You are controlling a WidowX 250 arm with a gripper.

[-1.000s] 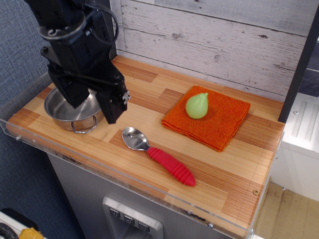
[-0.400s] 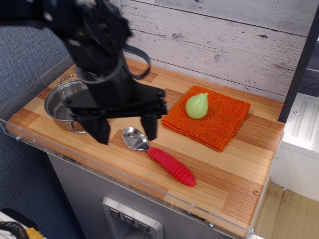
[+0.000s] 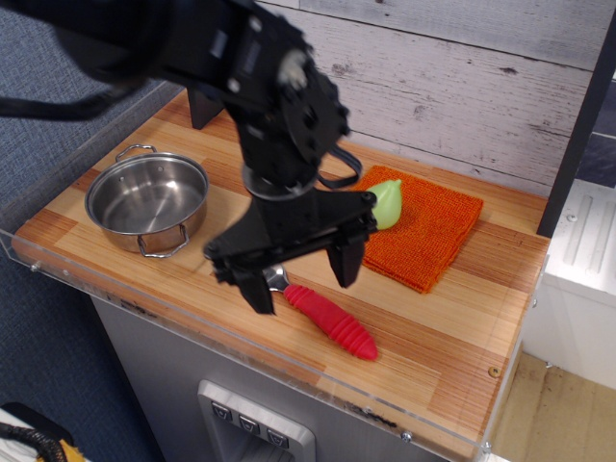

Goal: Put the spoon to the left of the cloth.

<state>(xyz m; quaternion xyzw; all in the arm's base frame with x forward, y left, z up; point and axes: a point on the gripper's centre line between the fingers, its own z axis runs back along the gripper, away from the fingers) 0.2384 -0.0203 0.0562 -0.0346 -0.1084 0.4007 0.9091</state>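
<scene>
The spoon lies on the wooden counter near the front edge; its red ribbed handle (image 3: 332, 322) shows, while its silver bowl is mostly hidden behind my gripper. The orange cloth (image 3: 433, 231) lies to the right of the spoon at the back, partly hidden by the arm. My gripper (image 3: 303, 274) hangs open above the spoon's bowl end, one finger (image 3: 258, 289) left of the spoon and one finger (image 3: 348, 263) right of it, holding nothing.
A steel pot (image 3: 146, 200) stands at the left of the counter. A small light-green pear-shaped object (image 3: 387, 202) sits on the cloth. A clear plastic rim (image 3: 144, 306) runs along the counter's front edge. A plank wall stands behind.
My gripper has swung right from beside the pot to over the spoon's bowl, now uncovering the pot and hiding the bowl. The spoon, cloth and pear have not moved.
</scene>
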